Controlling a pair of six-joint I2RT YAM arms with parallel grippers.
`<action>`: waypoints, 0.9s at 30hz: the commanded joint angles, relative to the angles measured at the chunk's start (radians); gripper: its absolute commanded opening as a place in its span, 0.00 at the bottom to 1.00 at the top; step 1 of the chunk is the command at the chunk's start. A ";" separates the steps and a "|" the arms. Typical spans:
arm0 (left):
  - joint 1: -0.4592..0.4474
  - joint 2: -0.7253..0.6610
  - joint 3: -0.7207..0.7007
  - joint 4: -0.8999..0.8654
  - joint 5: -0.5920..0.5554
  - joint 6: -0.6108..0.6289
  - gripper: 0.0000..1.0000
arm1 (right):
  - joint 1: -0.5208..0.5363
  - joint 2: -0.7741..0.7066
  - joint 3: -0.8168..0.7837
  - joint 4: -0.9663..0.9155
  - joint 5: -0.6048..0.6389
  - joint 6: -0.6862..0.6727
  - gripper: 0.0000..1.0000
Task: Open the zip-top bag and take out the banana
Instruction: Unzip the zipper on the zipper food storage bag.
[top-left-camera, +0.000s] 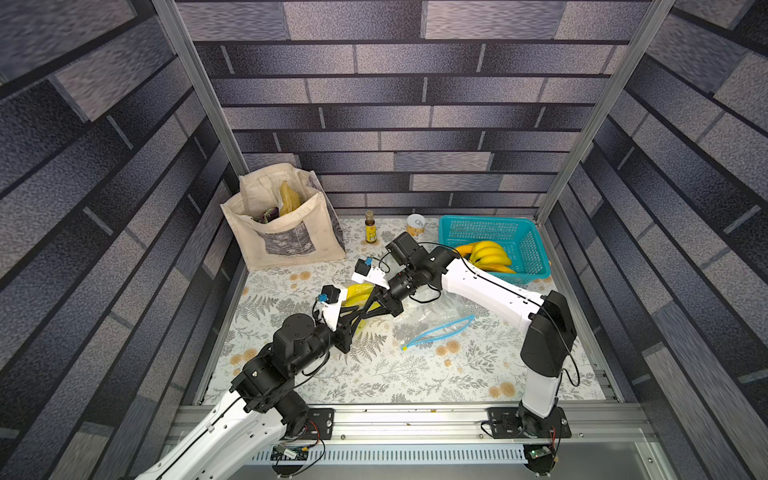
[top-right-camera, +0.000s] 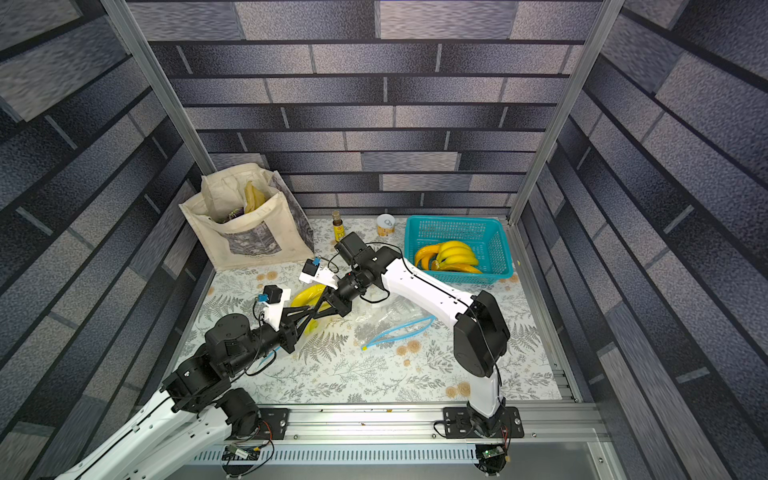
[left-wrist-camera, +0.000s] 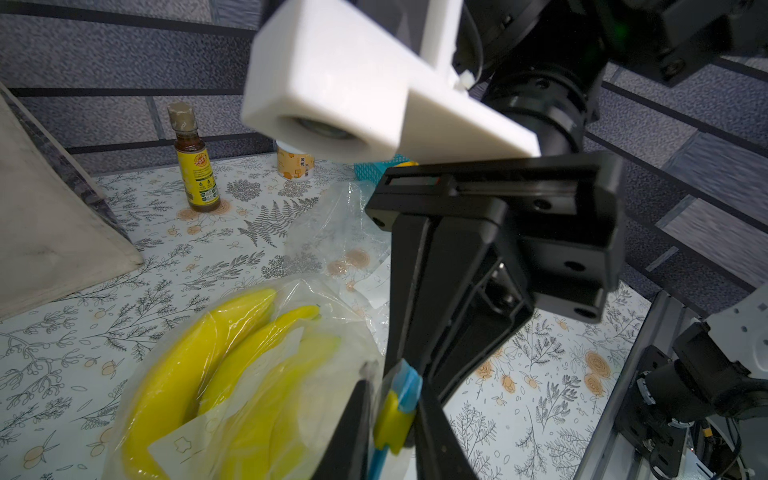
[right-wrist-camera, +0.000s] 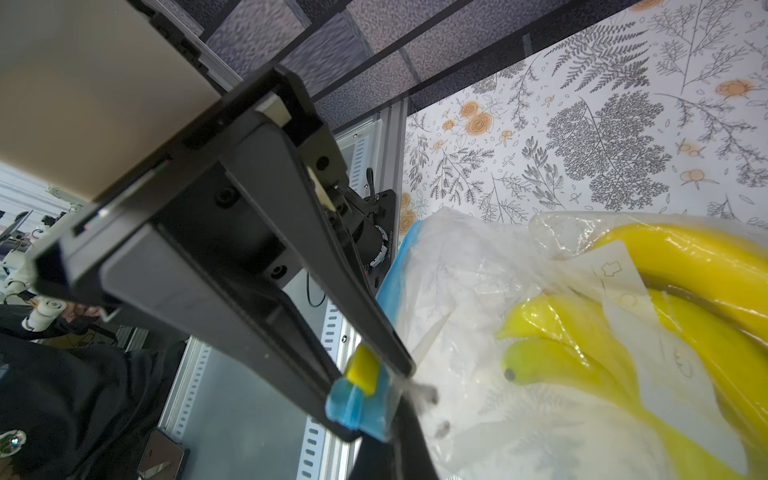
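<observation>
A clear zip-top bag (left-wrist-camera: 328, 382) holds the yellow banana (left-wrist-camera: 187, 365) bunch and lies mid-table, left of centre. In both top views only the banana (top-left-camera: 358, 293) (top-right-camera: 307, 296) shows beside the crossed grippers. My left gripper (left-wrist-camera: 392, 409) is closing on the yellow zip slider (left-wrist-camera: 392, 422), which sits at the end of the blue zip track. My right gripper (left-wrist-camera: 409, 376) comes down from above and is shut on the blue zip end right beside it. In the right wrist view the slider (right-wrist-camera: 363, 370) sits between the left gripper's fingers (right-wrist-camera: 386, 353). The bag (right-wrist-camera: 457, 299) spreads beyond it.
An empty clear bag (top-left-camera: 436, 324) with an open blue zip lies to the right of the grippers. A teal basket (top-left-camera: 534, 249) holding more bananas stands at the back right. A cloth tote (top-left-camera: 286, 232), a small bottle (top-left-camera: 370, 227) and a can (top-left-camera: 416, 224) line the back.
</observation>
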 joint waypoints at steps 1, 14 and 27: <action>0.007 0.011 0.032 -0.019 -0.010 0.050 0.18 | 0.007 0.017 0.037 -0.104 -0.095 -0.046 0.00; 0.007 0.014 0.033 -0.037 -0.002 0.055 0.20 | -0.007 0.008 0.046 -0.085 -0.148 -0.014 0.00; 0.006 0.018 0.037 -0.047 -0.010 0.060 0.16 | -0.011 0.017 0.052 -0.111 -0.162 -0.019 0.00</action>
